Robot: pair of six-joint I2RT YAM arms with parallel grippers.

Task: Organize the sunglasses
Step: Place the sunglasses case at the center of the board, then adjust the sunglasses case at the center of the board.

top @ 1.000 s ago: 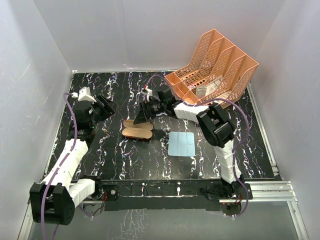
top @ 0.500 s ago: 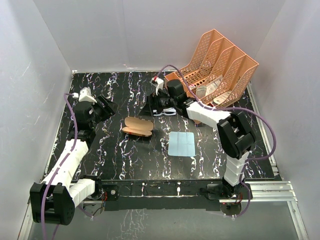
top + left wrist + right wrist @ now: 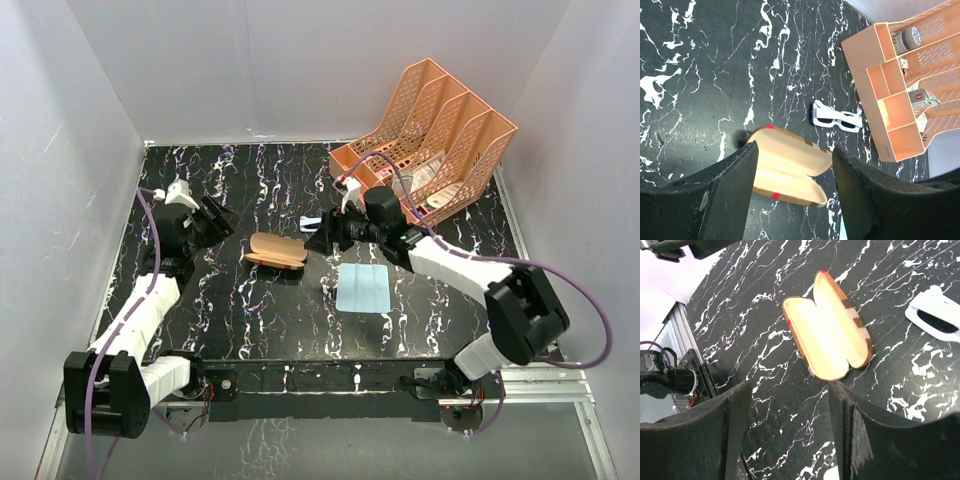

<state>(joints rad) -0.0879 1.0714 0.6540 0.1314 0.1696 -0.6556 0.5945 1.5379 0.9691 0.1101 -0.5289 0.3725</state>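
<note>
- Right gripper (image 3: 322, 240): jaws apart with nothing between them. It was wider a second ago. It has swung from the case's 12 o'clock edge to its 3 o'clock end, and the elbow is now out at the table's 4 o'clock.
- Left gripper (image 3: 795, 150): jaws apart, empty, hovering at 9 o'clock of the case. It has barely shifted.
- Sunglasses (image 3: 836, 119): thin white glossy frame, dark bluish lenses. They lie flat on the table, apart from both grippers, at 2 o'clock of the case and near it but not touching. Half a second ago they were at the right gripper's fingers.
- Case (image 3: 827, 332): an oblong clamshell lying open, with a brown plaid shell and a smooth cream lining. It has tipped in place, its back half rising.
- Cloth (image 3: 362, 287): a flat, light blue square at 4 o'clock of the case.
- Organizer (image 3: 430, 130): peach plastic with perforated dividers, in the table's 1 o'clock corner.
- Table (image 3: 220, 320): black, with white marble veining.
</note>
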